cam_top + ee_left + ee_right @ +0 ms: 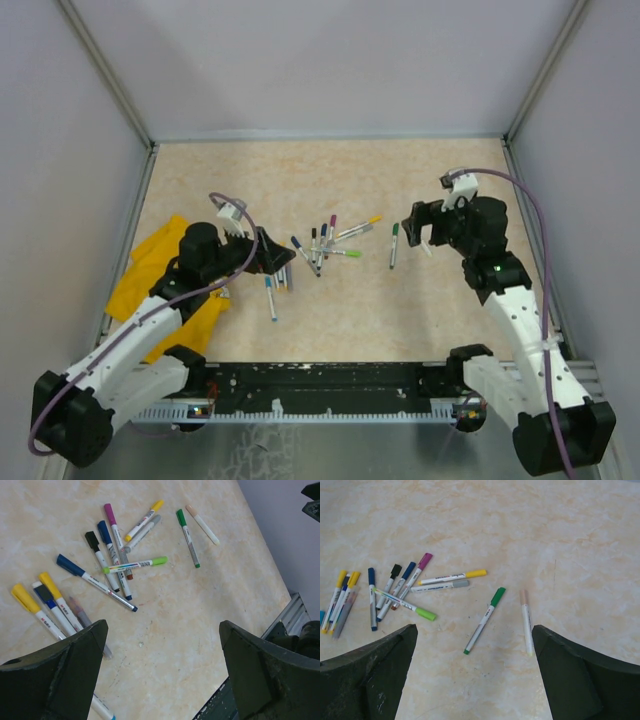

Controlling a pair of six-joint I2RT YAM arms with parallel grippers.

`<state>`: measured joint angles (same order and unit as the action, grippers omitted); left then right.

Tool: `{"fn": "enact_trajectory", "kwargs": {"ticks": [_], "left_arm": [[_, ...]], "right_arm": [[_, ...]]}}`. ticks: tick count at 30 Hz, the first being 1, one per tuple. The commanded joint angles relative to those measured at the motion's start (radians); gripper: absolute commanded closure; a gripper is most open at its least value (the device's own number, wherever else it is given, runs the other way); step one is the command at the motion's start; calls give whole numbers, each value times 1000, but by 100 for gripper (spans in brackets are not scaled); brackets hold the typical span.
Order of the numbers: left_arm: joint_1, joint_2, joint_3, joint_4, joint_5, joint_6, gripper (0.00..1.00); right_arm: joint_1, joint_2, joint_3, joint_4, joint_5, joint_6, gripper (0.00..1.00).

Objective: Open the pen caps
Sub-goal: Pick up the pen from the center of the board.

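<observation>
The left gripper [162, 630] is held wide open above the table [210, 605], and nothing is gripped between its fingers; the pens [100, 586] are spread below and ahead of it. The right gripper [474, 630] is likewise spread to its full width and holds nothing; it hangs over the green pen [482, 621] and the peach pen [526, 625], which lie side by side without touching, apart from the rest.

Fourteen pens are counted in the right wrist view, one of them cut by the left edge; all are seen lying flat on the table, and none is held. By cap colour they are three yellow, three blue or dark blue, two grey, and one each of black, magenta, lime, green, peach and cyan. Each of the caps [497, 596] that can be made out is seated on its pen.

In the middle cluster three pens (black, blue, magenta) are crossed by the lime pen [405, 604], with another blue pen beside them; one yellow and one grey pen lie parallel just beside them. Five more are gathered near the left gripper: two yellow, one dark blue, one grey, one cyan. In the top view one yellow cloth [150, 265] is seen at the table's left side, partly under the left arm.
</observation>
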<state>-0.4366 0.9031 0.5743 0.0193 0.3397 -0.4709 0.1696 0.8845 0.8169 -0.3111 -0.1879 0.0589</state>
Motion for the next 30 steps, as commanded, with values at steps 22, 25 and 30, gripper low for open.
{"fn": "enact_trajectory", "kwargs": {"ticks": [22,25,30], "left_arm": [[-296,5,-140,-36,-380,-29,1],[-295,-15,-176,-3,-401,-42,0],[-295,-47,-196,10,-421,-32,0]], "right_arm": [[58,-19,-93,-1,-360,-427,2],[59,-19,-91,-4,-364,-428,2],[59,-20,-87,-9,-362,-430,2]]}}
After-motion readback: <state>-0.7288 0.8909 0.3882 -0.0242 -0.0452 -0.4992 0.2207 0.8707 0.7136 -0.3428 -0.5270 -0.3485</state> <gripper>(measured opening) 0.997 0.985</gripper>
